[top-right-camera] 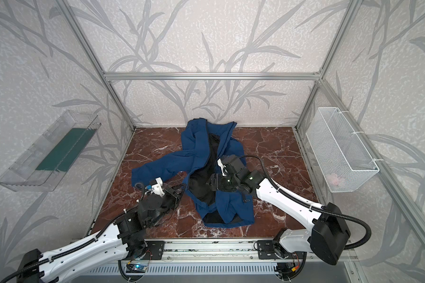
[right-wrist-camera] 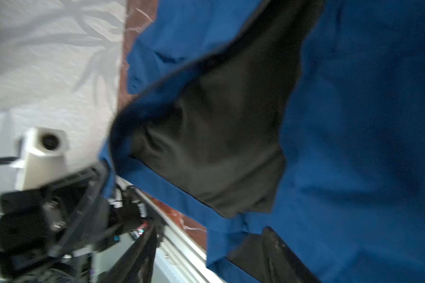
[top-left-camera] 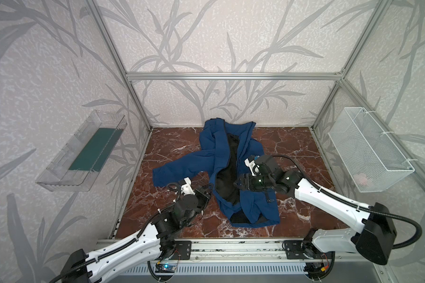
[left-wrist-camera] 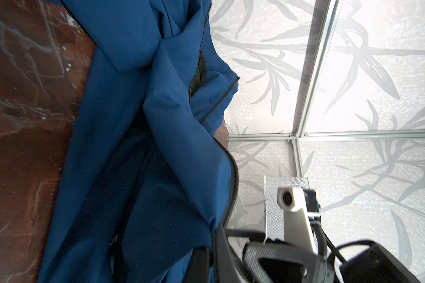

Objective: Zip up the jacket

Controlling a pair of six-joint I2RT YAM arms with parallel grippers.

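Note:
The navy jacket point(top-left-camera: 252, 203) lies spread open on the red marble table point(top-left-camera: 292, 152) in both top views, its black lining point(top-left-camera: 227, 181) showing down the middle. My left gripper point(top-left-camera: 208, 190) is at the left front edge and is shut on it. In the left wrist view that gripper point(left-wrist-camera: 212, 264) pinches the blue fabric beside the dark zipper teeth point(left-wrist-camera: 234, 186). My right gripper point(top-left-camera: 239, 183) hovers over the lining, facing the left one. In the right wrist view the right gripper point(right-wrist-camera: 211, 257) has its fingers point(right-wrist-camera: 280, 254) wide apart, one lying against blue cloth, gripping nothing.
A clear plastic bin point(top-left-camera: 84, 152) hangs on the left wall and a white wire basket point(top-left-camera: 368, 149) on the right wall. Aluminium frame posts stand at the table's corners. A metal rail point(top-left-camera: 231, 247) carrying both arm bases runs along the front edge.

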